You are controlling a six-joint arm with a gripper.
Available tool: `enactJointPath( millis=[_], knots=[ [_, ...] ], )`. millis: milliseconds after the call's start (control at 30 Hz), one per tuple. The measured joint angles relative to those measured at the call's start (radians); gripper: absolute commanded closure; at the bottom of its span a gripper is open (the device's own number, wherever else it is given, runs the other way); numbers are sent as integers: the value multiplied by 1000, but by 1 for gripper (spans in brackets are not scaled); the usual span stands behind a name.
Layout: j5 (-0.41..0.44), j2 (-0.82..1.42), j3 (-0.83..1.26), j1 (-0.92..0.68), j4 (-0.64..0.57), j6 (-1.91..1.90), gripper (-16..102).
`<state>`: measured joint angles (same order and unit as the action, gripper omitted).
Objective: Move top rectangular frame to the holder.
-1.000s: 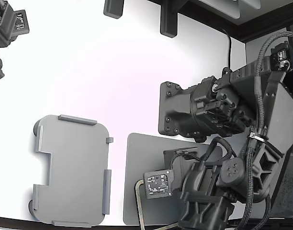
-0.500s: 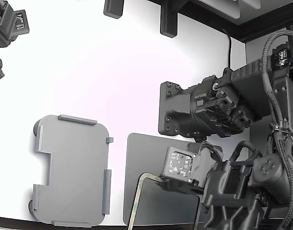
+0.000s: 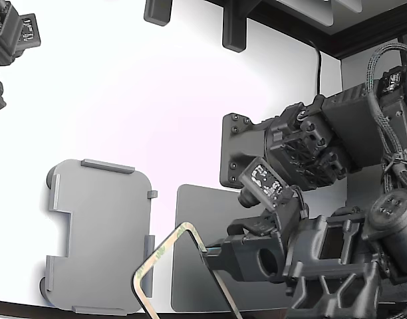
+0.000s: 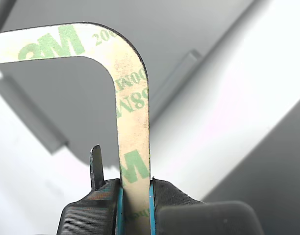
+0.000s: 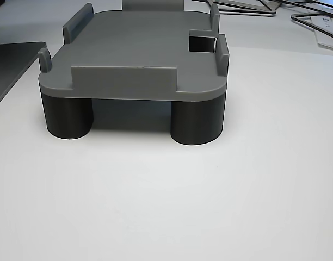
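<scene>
Frame [image 4: 133, 122], beige with green "3M" lettering, is pinched by one side in the claw [image 4: 134, 196] and carried clear of the dark mat [image 3: 190, 266], its rounded corner overlapping the holder [image 3: 97, 232] edge, presumably for alignment within the raised tabs near the table [image 3: 157, 100] front edge.

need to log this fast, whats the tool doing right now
Tool: shut on the frame, pinching one side of it; frame is lifted off the mat, not yet on the holder.
</scene>
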<state>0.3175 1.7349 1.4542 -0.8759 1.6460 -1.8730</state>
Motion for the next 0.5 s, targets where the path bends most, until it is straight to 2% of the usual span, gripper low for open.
enactJointPath(
  millis=[333,500],
  knots=[
    [41,-118,-55,101,0,-279,97],
    [-32,-221,-118,147,0,-407,97]
  ],
)
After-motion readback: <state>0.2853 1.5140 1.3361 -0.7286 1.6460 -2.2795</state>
